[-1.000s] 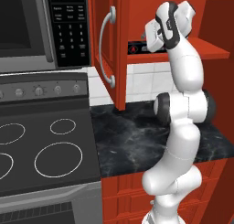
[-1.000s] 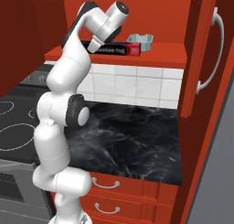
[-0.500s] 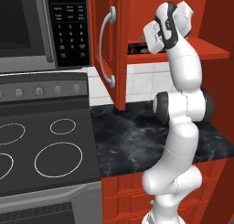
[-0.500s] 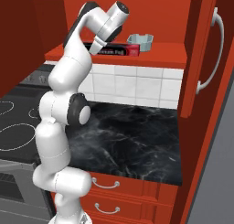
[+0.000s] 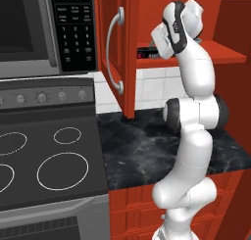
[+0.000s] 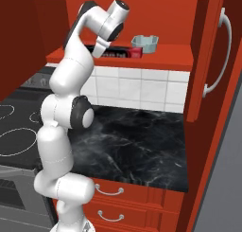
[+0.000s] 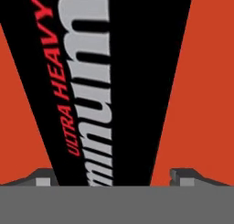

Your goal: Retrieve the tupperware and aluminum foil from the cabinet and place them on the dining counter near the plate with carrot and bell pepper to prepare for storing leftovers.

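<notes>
The red cabinet (image 6: 166, 55) stands open, its door (image 5: 111, 48) swung out to the side. On its shelf lies the aluminum foil (image 6: 118, 52), a long black box with red and white lettering (image 7: 114, 81), also seen in the left base view (image 5: 146, 52). The pale blue-grey tupperware (image 6: 144, 41) sits on the shelf just beside the box's end. My gripper (image 7: 113, 178) reaches into the cabinet (image 6: 101, 49) and straddles the box, open, with one fingertip (image 7: 183, 176) on each side and a gap to the box. The dining counter, plate, carrot and bell pepper are out of view.
Below the cabinet runs a black marble worktop (image 6: 137, 146) with red drawers (image 6: 108, 191). A stove (image 5: 54, 160) and a microwave (image 5: 44, 28) stand to the left. The second cabinet door (image 6: 210, 60) hangs open on the right, close to the arm's side.
The hand has edged slightly toward the foil box on the shelf. The box has shifted slightly, and the tupperware has not moved.
</notes>
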Available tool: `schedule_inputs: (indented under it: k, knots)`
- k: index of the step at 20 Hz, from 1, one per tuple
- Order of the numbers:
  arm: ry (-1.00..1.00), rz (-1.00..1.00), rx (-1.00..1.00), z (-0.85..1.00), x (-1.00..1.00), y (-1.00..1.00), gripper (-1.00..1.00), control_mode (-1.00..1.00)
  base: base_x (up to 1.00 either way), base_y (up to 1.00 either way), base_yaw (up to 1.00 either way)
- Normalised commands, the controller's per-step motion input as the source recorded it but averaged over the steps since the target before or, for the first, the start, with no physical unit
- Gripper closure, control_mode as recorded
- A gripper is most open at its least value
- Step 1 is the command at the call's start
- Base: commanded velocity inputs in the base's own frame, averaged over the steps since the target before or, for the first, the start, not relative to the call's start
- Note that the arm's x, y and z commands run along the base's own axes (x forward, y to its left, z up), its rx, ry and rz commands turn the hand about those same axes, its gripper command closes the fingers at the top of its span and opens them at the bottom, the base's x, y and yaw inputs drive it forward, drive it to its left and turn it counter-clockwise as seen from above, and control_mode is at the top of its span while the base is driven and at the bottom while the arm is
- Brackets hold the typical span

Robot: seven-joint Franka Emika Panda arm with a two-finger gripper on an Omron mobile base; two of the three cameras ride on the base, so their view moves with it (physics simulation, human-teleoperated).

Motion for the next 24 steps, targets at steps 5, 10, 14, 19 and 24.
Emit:
schedule_inputs:
  k: [5, 10, 14, 19, 24]
  knots:
    - [-0.01, 0.01, -0.02, -0.13, 0.06, 0.0, 1.0, -1.0, 0.0, 0.0, 0.0]
    - [-0.2, -0.03, 0.0, -0.17, -0.33, -0.15, 1.0, -1.0, 0.0, 0.0, 0.0]
    - [-0.51, -0.1, 0.02, -0.13, -0.98, -0.21, 1.0, -1.0, 0.0, 0.0, 0.0]
    - [-0.47, -0.11, 0.05, -0.01, -1.0, -0.17, 1.0, -1.0, 0.0, 0.0, 0.0]
    - [-0.19, -0.05, 0.01, 0.0, -1.0, -0.04, 1.0, -1.0, 0.0, 0.0, 0.0]
